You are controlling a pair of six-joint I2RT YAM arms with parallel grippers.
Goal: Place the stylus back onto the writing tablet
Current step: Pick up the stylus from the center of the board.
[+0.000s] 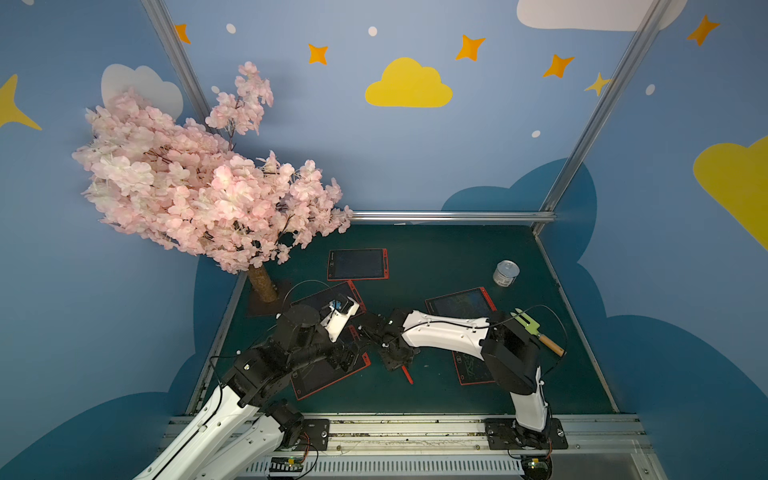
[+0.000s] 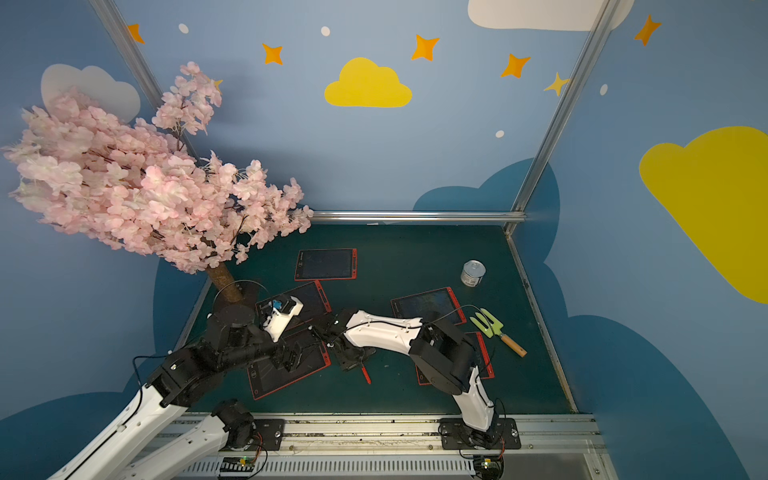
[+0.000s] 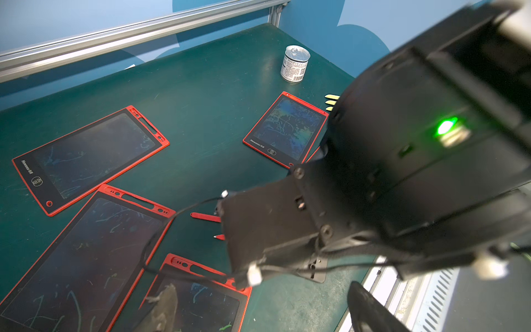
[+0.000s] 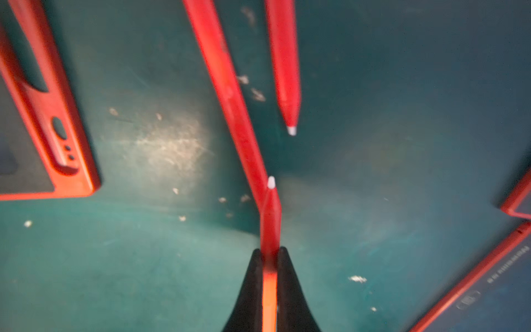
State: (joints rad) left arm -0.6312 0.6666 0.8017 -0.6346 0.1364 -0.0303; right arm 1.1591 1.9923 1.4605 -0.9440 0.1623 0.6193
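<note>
My right gripper (image 4: 270,251) is shut on a red stylus (image 4: 270,218), whose white tip points away from the jaws just above the green table. Two more red styluses (image 4: 230,95) (image 4: 284,66) lie on the table beyond it. In both top views the right gripper (image 1: 394,356) (image 2: 353,358) hangs low at mid-table, and a red stylus end (image 1: 407,375) sticks out beside it. Several red-framed writing tablets (image 1: 358,264) (image 1: 461,303) lie around. My left gripper (image 3: 264,316) stands open over the front-left tablet (image 3: 198,301).
A tin can (image 1: 506,273) stands at the back right. A green garden fork with a wooden handle (image 1: 538,330) lies by the right arm. A pink blossom tree (image 1: 199,187) overhangs the back left corner. Aluminium rails (image 1: 453,216) edge the table.
</note>
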